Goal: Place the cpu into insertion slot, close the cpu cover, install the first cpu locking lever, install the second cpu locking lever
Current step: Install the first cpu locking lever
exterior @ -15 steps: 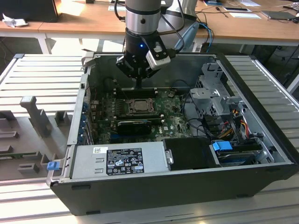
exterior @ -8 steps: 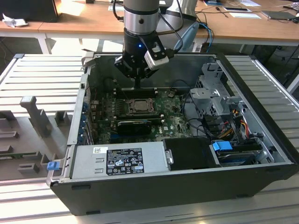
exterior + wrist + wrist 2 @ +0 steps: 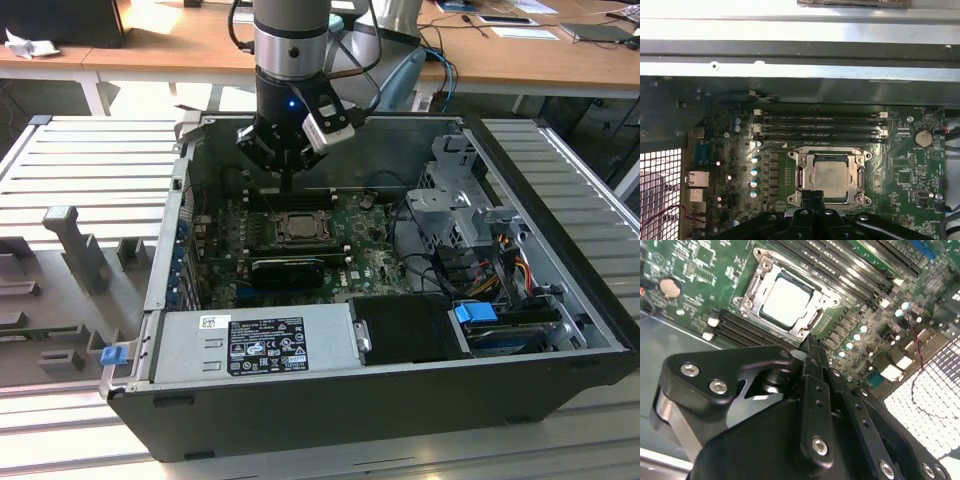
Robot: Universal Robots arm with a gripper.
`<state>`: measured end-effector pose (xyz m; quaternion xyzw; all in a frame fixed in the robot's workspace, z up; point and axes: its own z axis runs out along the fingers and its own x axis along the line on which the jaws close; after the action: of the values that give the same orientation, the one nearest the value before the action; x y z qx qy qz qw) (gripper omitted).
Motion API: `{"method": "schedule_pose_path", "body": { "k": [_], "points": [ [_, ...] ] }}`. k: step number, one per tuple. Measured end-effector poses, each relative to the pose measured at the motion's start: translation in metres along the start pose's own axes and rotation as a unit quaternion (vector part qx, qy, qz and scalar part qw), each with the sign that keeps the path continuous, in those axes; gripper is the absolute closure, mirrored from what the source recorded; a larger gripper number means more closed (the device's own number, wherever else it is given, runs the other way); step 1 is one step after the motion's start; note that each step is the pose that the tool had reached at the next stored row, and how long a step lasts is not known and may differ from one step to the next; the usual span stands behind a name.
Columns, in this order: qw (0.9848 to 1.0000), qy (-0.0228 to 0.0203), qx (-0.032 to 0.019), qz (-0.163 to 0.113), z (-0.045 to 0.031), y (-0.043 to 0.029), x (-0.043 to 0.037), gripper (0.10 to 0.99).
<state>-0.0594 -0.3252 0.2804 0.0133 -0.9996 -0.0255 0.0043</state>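
The cpu, a square chip with a dull silver top, lies flat in the insertion slot on the green motherboard. The chip and the frame cover most of the slot. The cpu cover, a metal frame with a square window, lies down around the chip. In the second wrist view the cpu and the cover show the same. My gripper is shut with nothing in it, its tips just beside one edge of the socket. From outside, the gripper hangs over the board behind the cpu.
Several memory slots run along the socket's far side. The open case walls in the board. A power supply stands at the front, a drive cage with cables to the exterior view's right, and a long black block before the socket.
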Motion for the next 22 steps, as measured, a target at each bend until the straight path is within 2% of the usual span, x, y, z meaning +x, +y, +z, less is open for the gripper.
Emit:
{"method": "schedule_pose_path", "body": {
  "k": [4,5,7,10,15,22],
  "points": [
    [1.0000,-0.0013,-0.0006,0.000,0.0040,0.0002,0.0169,0.980],
    [1.0000,-0.0015,-0.0017,-0.001,0.0057,0.0004,0.0265,0.980],
    [1.0000,-0.0018,-0.0027,0.000,0.0076,0.0006,0.0349,0.980],
    [1.0000,-0.0019,-0.0029,-0.001,0.0156,0.0026,0.0466,0.980],
    [1.0000,-0.0020,-0.0038,-0.001,0.0243,0.0085,0.0506,0.980],
    [1.0000,-0.0020,-0.0054,-0.001,0.0266,0.0213,0.0522,0.980]
  ]
}}
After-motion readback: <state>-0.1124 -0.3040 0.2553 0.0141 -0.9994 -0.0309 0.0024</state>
